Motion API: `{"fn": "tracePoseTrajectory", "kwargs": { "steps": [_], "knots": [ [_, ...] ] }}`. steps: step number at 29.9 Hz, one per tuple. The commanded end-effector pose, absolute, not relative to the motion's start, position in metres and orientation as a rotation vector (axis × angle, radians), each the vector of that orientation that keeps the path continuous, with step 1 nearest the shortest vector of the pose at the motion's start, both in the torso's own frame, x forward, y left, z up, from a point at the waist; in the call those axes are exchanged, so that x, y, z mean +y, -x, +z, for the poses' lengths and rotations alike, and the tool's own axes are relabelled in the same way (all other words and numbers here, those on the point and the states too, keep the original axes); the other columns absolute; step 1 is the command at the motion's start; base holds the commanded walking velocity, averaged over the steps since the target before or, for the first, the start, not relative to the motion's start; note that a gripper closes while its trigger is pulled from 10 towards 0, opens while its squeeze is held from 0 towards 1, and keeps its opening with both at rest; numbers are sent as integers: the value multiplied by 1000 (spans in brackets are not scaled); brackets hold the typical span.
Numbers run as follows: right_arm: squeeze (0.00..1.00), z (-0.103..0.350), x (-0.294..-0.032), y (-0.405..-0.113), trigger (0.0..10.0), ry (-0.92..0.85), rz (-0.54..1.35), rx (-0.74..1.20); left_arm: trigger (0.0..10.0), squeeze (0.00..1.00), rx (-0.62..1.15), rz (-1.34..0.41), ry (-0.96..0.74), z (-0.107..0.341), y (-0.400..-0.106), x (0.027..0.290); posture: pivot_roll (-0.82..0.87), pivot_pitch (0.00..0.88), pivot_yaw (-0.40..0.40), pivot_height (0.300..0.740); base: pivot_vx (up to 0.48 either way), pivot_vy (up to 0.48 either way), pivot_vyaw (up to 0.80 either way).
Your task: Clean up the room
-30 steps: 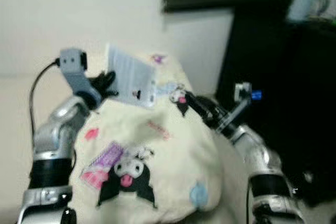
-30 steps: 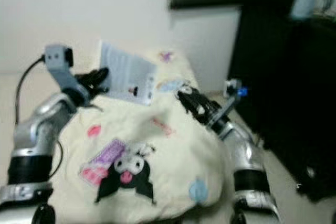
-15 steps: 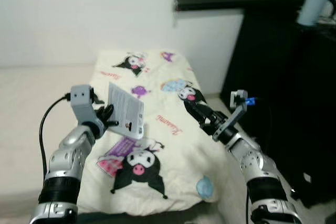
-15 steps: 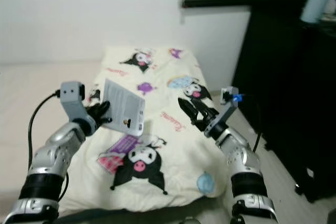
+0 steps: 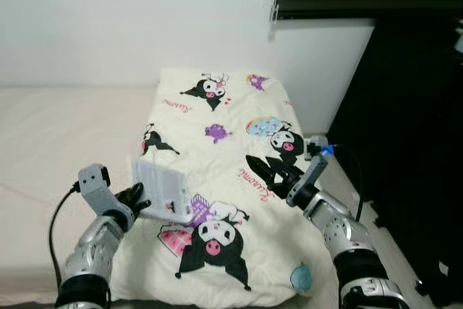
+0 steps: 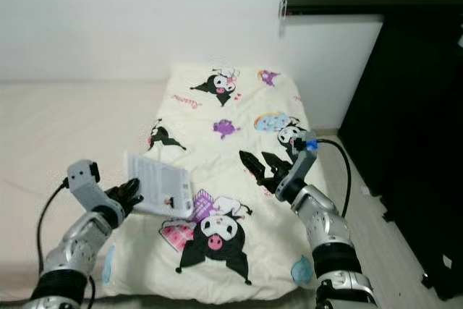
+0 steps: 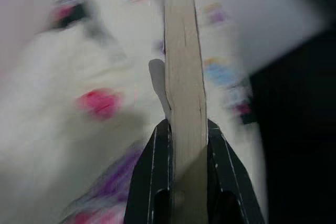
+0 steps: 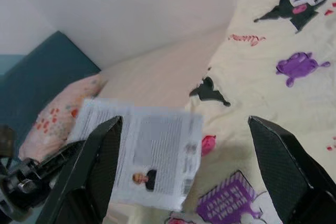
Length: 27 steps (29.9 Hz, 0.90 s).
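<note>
1. While the left gripper (image 5: 137,199) clamps a book (image 5: 160,190) above the blanket (image 5: 217,179), its fingers (image 7: 149,177) pinch the edge.
2. Right gripper (image 6: 255,163) hovers spread over the blanket.

A white wall (image 5: 108,19) rises well beyond the left pincer (image 5: 136,197) and the right pincer (image 6: 255,161), a beige mattress (image 5: 65,128) spreads ahead of the left one, and a black cabinet (image 5: 419,142) stands outward of the right one.
</note>
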State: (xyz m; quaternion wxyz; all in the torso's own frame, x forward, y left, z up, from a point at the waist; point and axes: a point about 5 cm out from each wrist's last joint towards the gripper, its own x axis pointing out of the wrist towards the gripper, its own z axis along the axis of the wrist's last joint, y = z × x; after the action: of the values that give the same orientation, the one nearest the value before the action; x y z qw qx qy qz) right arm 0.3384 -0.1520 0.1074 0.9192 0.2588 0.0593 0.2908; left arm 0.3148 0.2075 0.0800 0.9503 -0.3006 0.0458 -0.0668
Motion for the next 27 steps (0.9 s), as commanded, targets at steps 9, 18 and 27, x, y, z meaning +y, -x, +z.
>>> {"fn": "tracePoseTrajectory", "kwargs": {
  "steps": [9, 18, 27],
  "knots": [
    [0, 135, -173, -337, 10000, -720, 656, -71, 10000, 0, -324, -776, 706, 180, -300, 190, -85, 0, -20, 740, 0, 0, 0],
    [0, 165, -167, -325, 10000, -795, 848, -192, 10000, 0, -319, -1039, 514, 202, -277, 177, -89, 0, -17, 740, 0, 0, 0],
    [0, 186, -181, -312, 10000, -938, 947, -350, 10000, 0, -297, -1030, 525, 197, -276, 176, -88, 0, -23, 740, 0, 0, 0]
  ]
}}
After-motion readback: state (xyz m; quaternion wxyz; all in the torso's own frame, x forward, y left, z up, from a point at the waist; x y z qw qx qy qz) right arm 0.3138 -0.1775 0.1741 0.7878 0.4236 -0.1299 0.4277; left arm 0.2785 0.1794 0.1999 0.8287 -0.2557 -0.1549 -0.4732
